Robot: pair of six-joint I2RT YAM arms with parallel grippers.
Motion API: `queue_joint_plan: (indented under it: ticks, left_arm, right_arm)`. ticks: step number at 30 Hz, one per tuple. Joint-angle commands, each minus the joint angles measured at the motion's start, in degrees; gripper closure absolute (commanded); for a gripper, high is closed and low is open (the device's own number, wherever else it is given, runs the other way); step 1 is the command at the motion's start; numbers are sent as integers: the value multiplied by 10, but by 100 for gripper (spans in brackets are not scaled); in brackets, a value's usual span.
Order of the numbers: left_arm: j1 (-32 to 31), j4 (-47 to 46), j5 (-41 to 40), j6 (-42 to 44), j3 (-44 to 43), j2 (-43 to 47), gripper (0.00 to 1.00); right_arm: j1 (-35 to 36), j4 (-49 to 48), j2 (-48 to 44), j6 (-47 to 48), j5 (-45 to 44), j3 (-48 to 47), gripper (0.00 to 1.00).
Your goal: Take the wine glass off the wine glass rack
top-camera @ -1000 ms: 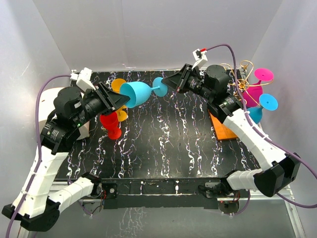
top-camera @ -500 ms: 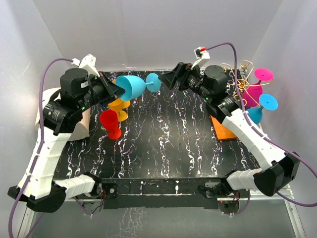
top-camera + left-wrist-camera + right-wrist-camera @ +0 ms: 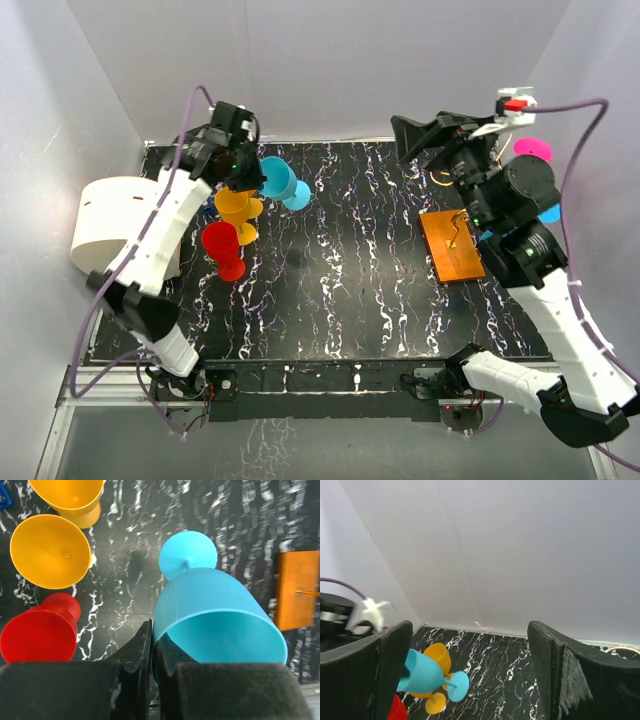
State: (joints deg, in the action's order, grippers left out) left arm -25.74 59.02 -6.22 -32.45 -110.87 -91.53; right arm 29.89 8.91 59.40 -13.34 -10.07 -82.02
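Inspection finds the light blue plastic wine glass [image 3: 215,610] clear of the wine glass rack [image 3: 445,255] and well apart from it, in the air over the far left part of the black, white-veined desk [image 3: 340,290]. The left end effector [image 3: 152,640] pinches the thin bowl wall at the rim, its jaws almost together. The glass hangs tilted, foot lowest. This hold leaves the foot free, which in my judgement suits setting it down. Near it stand two orange plastic goblets [image 3: 50,550] and a red plastic goblet [image 3: 37,635], grouped by the left edge, and that is the likely set-down area. The right end effector [image 3: 469,645] is spread wide and carries nothing. It is raised over the far right of the desk, out of the left arm's path. The rack's flat orange base plate rests by the right edge with its gold wire stem [image 3: 460,225] rising from it. The hooks are partly hidden behind the right arm. A pink disc [image 3: 532,148] shows beyond that arm, and whether it hangs from the rack cannot be told.
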Motion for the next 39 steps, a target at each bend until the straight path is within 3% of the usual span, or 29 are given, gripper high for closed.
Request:
queue_joint_plan:
  ticks: [1, 9, 14, 33, 39]
  left_arm:
    - [-3, 49, -56, 39, -59, -74, 100]
    - [-3, 95, -99, 67, -205, -241, 100]
    - [1, 103, -109, 71, -245, -303, 100]
    - [26, 80, -83, 68, -267, -376, 90]
    - [26, 76, -78, 76, -267, -369, 73]
  right_arm:
    - [0, -16, -42, 26, -25, 11, 2]
    - [0, 1, -95, 37, -31, 25, 2]
    - [0, 24, -102, 45, -36, 28, 2]
    - [0, 39, -109, 54, -44, 35, 2]
    - [0, 55, -111, 54, -49, 31, 2]
